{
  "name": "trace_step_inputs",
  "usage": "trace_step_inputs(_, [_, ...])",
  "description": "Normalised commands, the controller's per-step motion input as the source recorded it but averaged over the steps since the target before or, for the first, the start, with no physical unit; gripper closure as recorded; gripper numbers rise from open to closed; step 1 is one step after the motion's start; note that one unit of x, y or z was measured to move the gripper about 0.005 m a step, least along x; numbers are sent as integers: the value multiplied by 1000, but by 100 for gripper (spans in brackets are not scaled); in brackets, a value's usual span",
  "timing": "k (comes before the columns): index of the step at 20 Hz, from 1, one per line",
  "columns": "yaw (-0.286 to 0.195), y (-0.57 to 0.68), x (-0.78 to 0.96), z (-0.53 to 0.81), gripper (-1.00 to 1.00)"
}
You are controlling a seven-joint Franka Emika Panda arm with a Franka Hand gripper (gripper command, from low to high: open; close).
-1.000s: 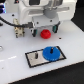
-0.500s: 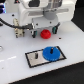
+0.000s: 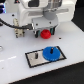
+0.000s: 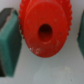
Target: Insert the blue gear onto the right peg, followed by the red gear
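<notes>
Wrist view: red gear between the pincer's fingers

Wrist view fills with the red gear [image 4: 45,31], its toothed rim and centre hole plain, flanked by one teal finger pad [image 4: 9,45] on each side. The pads sit just beside the rim; whether they clamp it I cannot tell.

From the exterior view, the pincer [image 3: 46,34] hangs over the white desk [image 3: 15,50] with the red gear [image 3: 46,33] at its tips, far of the plate [image 3: 34,58]. The blue gear [image 3: 50,52] lies on the plate's right part, slotted onto the right peg. The left peg [image 3: 36,55] stands bare.
</notes>
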Motion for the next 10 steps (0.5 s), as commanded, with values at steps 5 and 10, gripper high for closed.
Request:
trace_step_inputs(5, [0, 17, 1, 218, 100])
trace_step_inputs(10, [0, -42, 264, 413, 100])
